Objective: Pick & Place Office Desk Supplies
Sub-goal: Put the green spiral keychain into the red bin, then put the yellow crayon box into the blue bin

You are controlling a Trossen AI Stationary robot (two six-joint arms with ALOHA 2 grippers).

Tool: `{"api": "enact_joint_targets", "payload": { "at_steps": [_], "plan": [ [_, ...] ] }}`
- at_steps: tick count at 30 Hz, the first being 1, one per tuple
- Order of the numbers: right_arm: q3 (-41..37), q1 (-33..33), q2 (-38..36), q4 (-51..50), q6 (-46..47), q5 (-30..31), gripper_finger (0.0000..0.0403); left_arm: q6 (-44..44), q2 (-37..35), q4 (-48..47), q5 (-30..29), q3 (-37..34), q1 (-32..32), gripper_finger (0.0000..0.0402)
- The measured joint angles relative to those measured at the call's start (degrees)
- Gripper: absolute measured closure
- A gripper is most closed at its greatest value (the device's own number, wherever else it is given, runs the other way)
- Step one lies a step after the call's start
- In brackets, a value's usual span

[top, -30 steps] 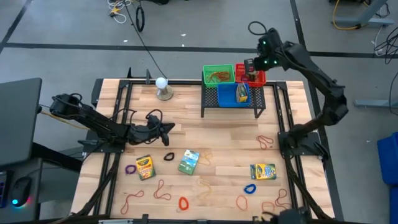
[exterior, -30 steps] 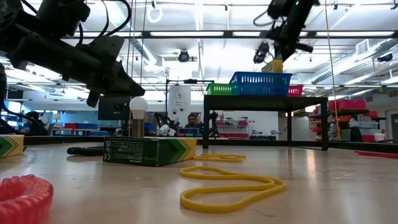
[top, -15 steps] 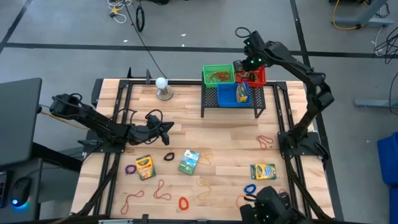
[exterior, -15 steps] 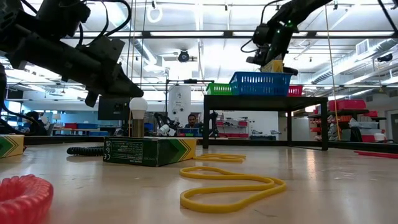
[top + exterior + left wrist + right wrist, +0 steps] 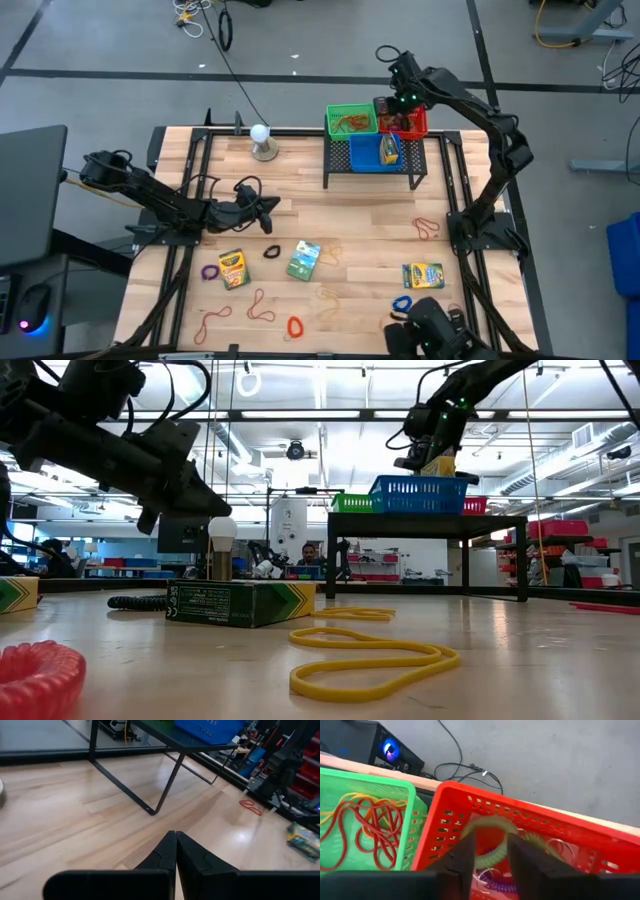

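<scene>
1. A green loop [image 5: 487,840] sits between the right gripper [image 5: 487,857] fingers, over the red basket [image 5: 470,805] on the rack.
2. It looks light, soft and springy; pinch across its band.
3. The fingers stand spread, hardly gripping it.
4. The left gripper [image 5: 176,851], pressed together, waits over the table [image 5: 350,215].

A red basket [image 5: 445,827] with a perforated wall sits under the right hand [image 5: 487,855], whose fingers are black; a pale green loop [image 5: 487,825] and a purple coil [image 5: 492,882] lie between them. Beside it, a green basket [image 5: 370,782] holds red and yellow bands [image 5: 360,822]. A blue basket [image 5: 372,152] is near. The counter [image 5: 350,215] is light striped wood. Near the black left hand [image 5: 268,212] lie green-and-yellow boxes [image 5: 232,268].
</scene>
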Motion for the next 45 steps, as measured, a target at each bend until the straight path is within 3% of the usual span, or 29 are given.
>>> {"api": "enact_joint_targets", "payload": {
  "at_steps": [5,8,12,16,19,24,26,31,33,35,39,45],
  "plan": [
    [0.0,0.0,-2.3,-0.2,0.1,1.2,0.0233,-1.3,0.0,0.0,2.8,0.0,0.0,0.0394],
    [0.0,0.4,-5.7,-0.1,-1.1,1.4,0.0232,-1.4,0.0,0.3,3.0,0.0,0.0,0.0394],
    [0.0,4.2,-11.8,-0.1,-2.7,3.5,0.0275,-0.5,0.0,1.0,6.3,0.0,0.4,0.0394],
    [0.0,12.8,-17.9,-0.1,-4.2,8.1,0.0344,2.6,0.0,1.1,11.7,0.0,1.2,0.0394],
    [0.0,20.3,-21.0,0.0,-4.2,11.3,0.039,4.0,0.0,1.1,11.8,0.0,1.2,0.0394],
    [-2.5,31.0,-24.0,3.5,-7.0,15.0,0.0385,4.0,0.0,1.1,14.0,0.0,1.6,0.0394],
    [-7.2,33.5,-25.9,10.3,-10.0,13.6,0.0387,3.5,0.0,1.1,15.4,0.0,1.9,0.0394],
    [-22.9,35.3,-32.1,31.1,-17.0,3.7,0.0397,0.4,0.0,-0.3,16.2,0.0,1.8,0.0394],
    [-27.8,36.2,-35.2,36.5,-18.1,-0.1,0.0395,0.8,0.0,-0.6,19.7,0.0,1.8,0.0394],
    [-31.5,37.6,-38.7,39.1,-19.0,-3.1,0.0395,0.9,0.0,0.0,23.8,0.0,1.8,0.0394],
    [-36.8,40.3,-45.2,38.4,-20.8,-4.5,0.0398,-4.6,0.0,-1.6,24.6,1.3,1.8,0.0394],
    [-41.9,43.5,-51.8,37.6,-16.7,-4.1,0.0387,-4.7,0.0,-19.1,23.9,8.6,1.0,0.0394]
  ]
}}
